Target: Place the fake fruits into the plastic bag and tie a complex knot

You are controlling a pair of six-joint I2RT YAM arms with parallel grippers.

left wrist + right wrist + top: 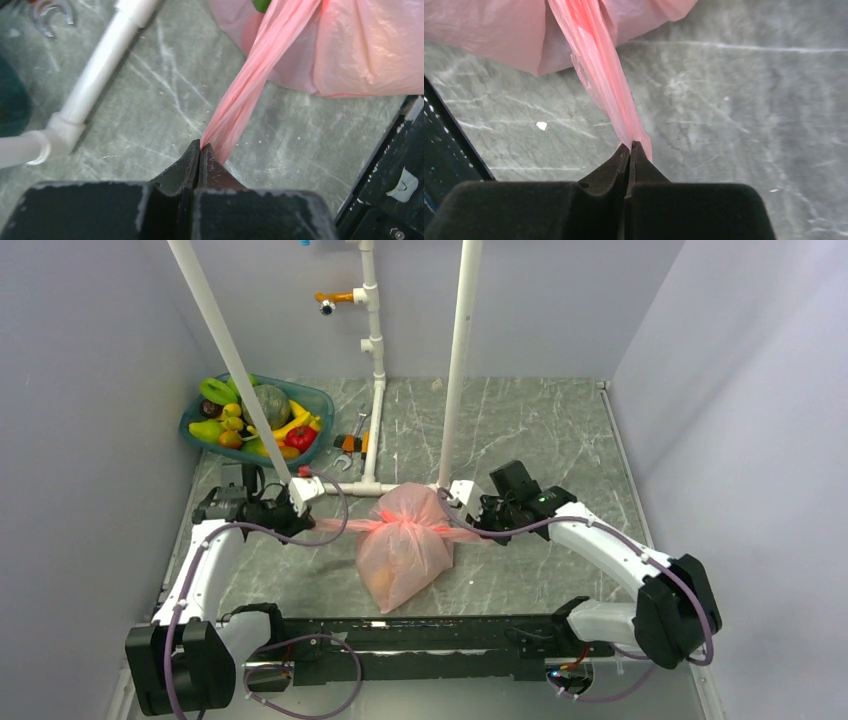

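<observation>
1. Two grippers, both pinched onto pink film. The left gripper [318,527] has its jaws together on the left tail [250,80]. The right gripper [478,530] has its jaws together on the right tail [599,75].
2. Plastic bag [405,560] lies on the table [540,430] btwn the two arms, just in front of the white pipe frame [378,420]. Its bulging end points toward the arm bases.
3. Knot [405,525] shows as a red bunched band across the bag's neck. Ea. tail runs sideways from it to a gripper, twisted to a rope & taut. Prob. reason: opposite pulls cinch the knot, & the bag's weight anchors the middle.
4. Fake fruits: an orange round one [383,585] shows through the film low in the bag. A green bit [260,4] peeks at the top edge of the left wrist view.
5. More fruits [262,418] sit in the teal basin [322,400] far left, well apart from the bag. Wrench [350,440] lies beside the basin, not part of the job.
6. Judgement: loading looks over & tying is the step in hand. Can't tell how many wraps are in, so a complex knot likely needs another pass.
7. Risk: film is thin & held only at the very fingertips, so a hard pull could slip or tear it.
</observation>
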